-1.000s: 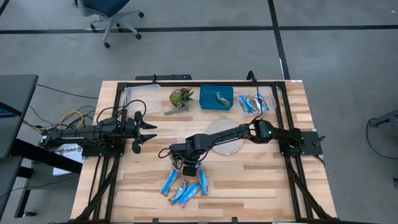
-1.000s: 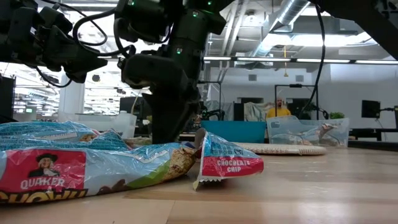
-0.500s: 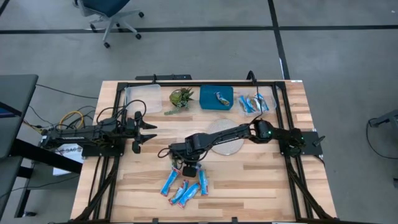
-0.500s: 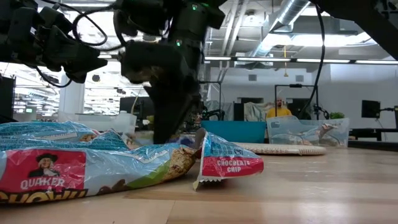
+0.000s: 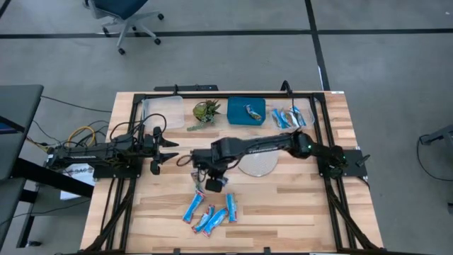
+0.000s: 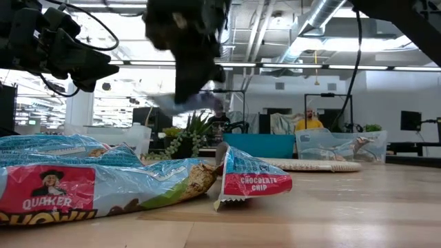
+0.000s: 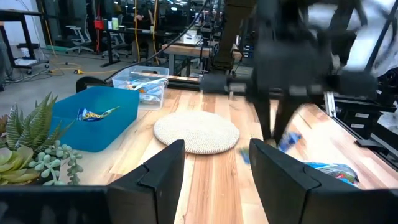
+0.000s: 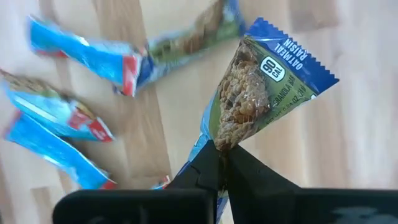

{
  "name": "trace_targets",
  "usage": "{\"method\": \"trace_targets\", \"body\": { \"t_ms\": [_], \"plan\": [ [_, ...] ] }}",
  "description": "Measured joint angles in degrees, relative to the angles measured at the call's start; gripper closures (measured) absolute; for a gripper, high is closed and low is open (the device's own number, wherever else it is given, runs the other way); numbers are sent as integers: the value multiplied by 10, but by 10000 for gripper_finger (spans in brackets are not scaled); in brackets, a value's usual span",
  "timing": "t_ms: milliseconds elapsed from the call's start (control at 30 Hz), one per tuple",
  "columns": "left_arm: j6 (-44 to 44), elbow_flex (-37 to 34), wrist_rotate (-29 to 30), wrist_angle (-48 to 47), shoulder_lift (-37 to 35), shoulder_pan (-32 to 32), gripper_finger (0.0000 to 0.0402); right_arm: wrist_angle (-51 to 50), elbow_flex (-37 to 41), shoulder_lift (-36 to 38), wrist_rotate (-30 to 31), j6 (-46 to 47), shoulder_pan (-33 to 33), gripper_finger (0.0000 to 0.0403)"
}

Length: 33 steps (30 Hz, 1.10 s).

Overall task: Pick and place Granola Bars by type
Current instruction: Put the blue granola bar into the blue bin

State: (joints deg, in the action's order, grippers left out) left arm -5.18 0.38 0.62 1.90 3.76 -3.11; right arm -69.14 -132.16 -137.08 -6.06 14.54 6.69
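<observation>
My right gripper point(image 5: 211, 183) hangs over the table's middle, shut on one granola bar point(image 8: 258, 93) with a clear-and-blue "oatmeal raisin" wrapper. In the low view this gripper point(image 6: 186, 93) and the bar show only as a blur above the table. Several blue granola bars with red ends point(image 5: 211, 214) lie flat on the wood just near of it; they fill the low view's front point(image 6: 103, 182). My left gripper point(image 5: 170, 151) waits open at the table's left, pointing level point(image 7: 214, 149). My right gripper pinches the bar between its two fingers point(image 8: 208, 165), partway along the wrapper, which is squeezed narrow there point(image 8: 222, 144). The fingers come from above, slanting down. The bar's blue saw-toothed end point(image 8: 292, 59) sticks out past the fingertips, and the bar is lifted clear of the table.
Along the far edge stand a clear bin point(image 5: 161, 112), a green plant point(image 5: 207, 111), a blue bin point(image 5: 237, 117) with one bar and a clear bin point(image 5: 306, 113) with several bars. A round pale disc point(image 5: 258, 164) lies partly under the right arm. Black rails frame the table.
My right gripper has gone up and slightly toward the far edge, taking one bar with it. That bar is now lifted clear of the table, while the other bars lie where they were.
</observation>
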Motion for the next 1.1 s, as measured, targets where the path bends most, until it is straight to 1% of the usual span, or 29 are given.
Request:
{"method": "trace_targets", "body": {
  "t_ms": [133,467,833,1000,1100],
  "plan": [
    [0,0,0,0,0,0,228,-25,0,32,6,-3,-14,399],
    [0,0,-1,0,0,0,228,-77,0,98,60,-44,-75,399],
    [0,0,0,0,0,0,228,-91,0,148,62,-73,-164,399],
    [0,0,0,0,0,0,228,-105,0,168,81,-77,-198,398],
    [0,0,0,0,0,0,228,-106,0,174,81,-76,-218,398]
  ]
}}
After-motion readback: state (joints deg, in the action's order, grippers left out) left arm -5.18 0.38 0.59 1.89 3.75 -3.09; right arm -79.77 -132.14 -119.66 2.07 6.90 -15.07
